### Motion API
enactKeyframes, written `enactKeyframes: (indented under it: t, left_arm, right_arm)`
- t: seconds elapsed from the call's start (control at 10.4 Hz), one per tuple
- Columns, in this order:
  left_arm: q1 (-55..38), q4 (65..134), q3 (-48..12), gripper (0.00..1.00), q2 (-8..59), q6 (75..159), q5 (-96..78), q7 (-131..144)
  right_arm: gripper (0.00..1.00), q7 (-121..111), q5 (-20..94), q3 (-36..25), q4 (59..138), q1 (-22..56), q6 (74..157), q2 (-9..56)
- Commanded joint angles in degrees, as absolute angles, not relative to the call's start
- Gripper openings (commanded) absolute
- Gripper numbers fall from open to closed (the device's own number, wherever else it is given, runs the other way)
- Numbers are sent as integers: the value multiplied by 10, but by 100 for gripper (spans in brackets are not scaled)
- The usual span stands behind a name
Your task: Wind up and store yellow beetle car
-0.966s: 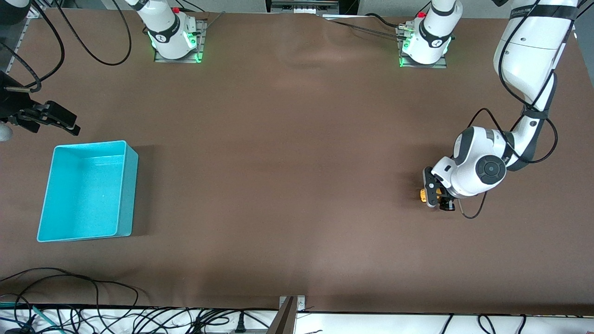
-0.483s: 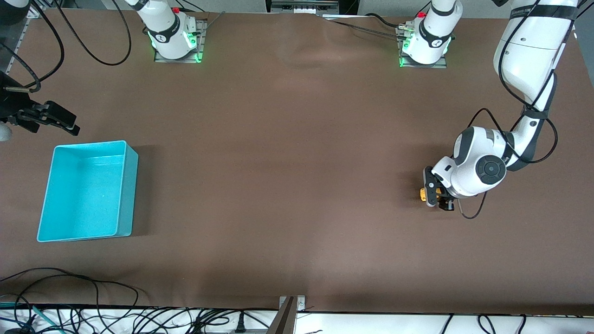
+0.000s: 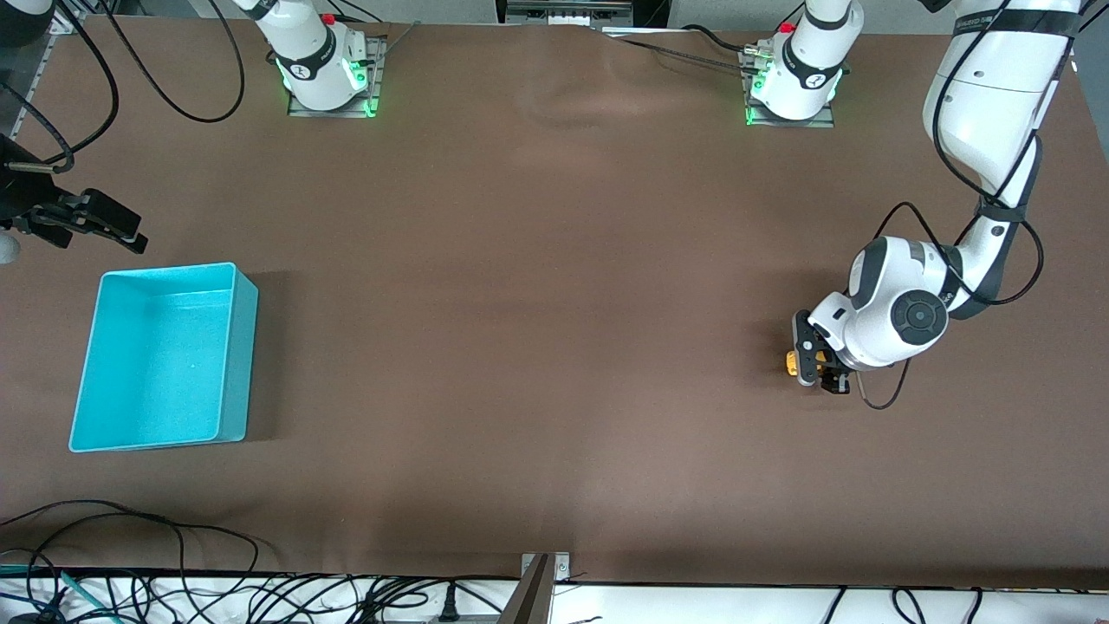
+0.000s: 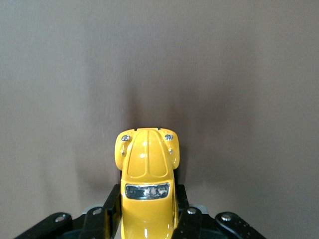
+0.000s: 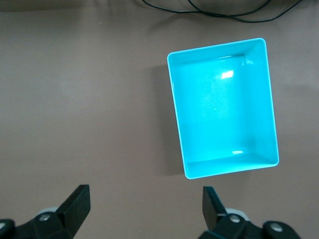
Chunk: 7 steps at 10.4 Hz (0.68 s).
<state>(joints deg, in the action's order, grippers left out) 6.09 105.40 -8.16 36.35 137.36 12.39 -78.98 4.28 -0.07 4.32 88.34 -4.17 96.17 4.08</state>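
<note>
No legible text, label, brand, number or sign in any view. Left arm [image 3: 983, 78]: dark band at the upper right of the front view carries small pale lettering, too small to read. Arm bases [image 3: 327, 62] at the top of the front view show a small dark mark each, not readable as characters. Yellow beetle car [image 4: 147, 186] and turquoise bin [image 5: 223, 107]: no markings visible.

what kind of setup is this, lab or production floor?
Most likely a robotics lab bench: two fixed arm bases on a brown-covered table, loose cables along its edge, and only a yellow beetle car in the left gripper plus a turquoise bin.
</note>
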Motion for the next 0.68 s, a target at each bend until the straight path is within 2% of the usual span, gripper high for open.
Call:
enactKeyframes:
  t: [0.0, 0.58]
  left_arm:
    - [96, 1052, -84, 11, 372, 1376, 140, -823]
    - [208, 1021, -77, 10, 398, 1381, 142, -959]
  right_arm:
    - [100, 48, -1, 44, 872, -44, 958, 44]
    - [100, 47, -1, 37, 864, -44, 958, 44]
